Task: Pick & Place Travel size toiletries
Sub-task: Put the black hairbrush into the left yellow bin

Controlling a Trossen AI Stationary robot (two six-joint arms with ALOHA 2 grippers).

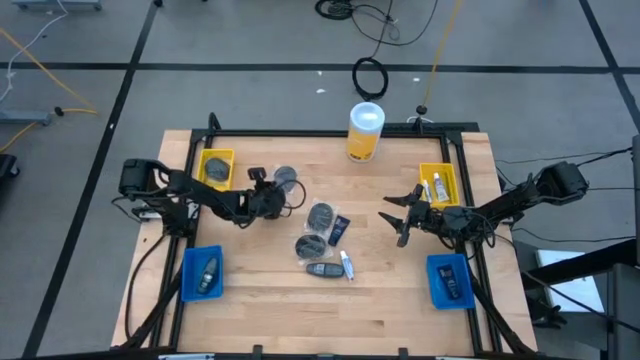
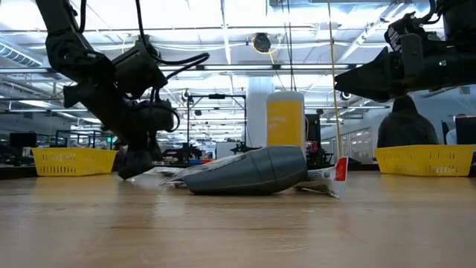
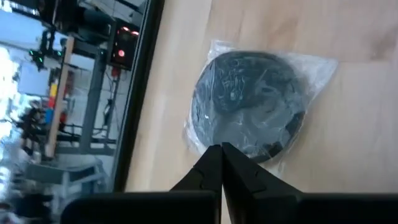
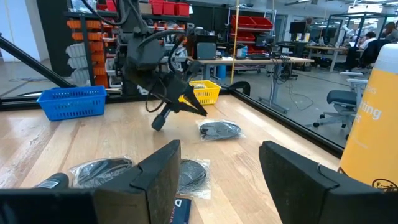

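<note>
Because its fingers are pinched together on nothing, the left gripper (image 3: pixel 221 152) must open before it can lift the wrapped disc (image 3: pixel 252 102), while the right gripper (image 1: pixel 400 215) waits open

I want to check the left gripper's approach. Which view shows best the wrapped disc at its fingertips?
The left wrist view: the wrapped disc fills it, the shut left gripper at its edge. The high view shows it small; the right wrist view shows it distant, edge-on.

Left gripper (image 1: pixel 290 197) low at the table, jaws pressed together. Right gripper (image 1: pixel 393 214) raised, jaws spread wide, empty.
</note>
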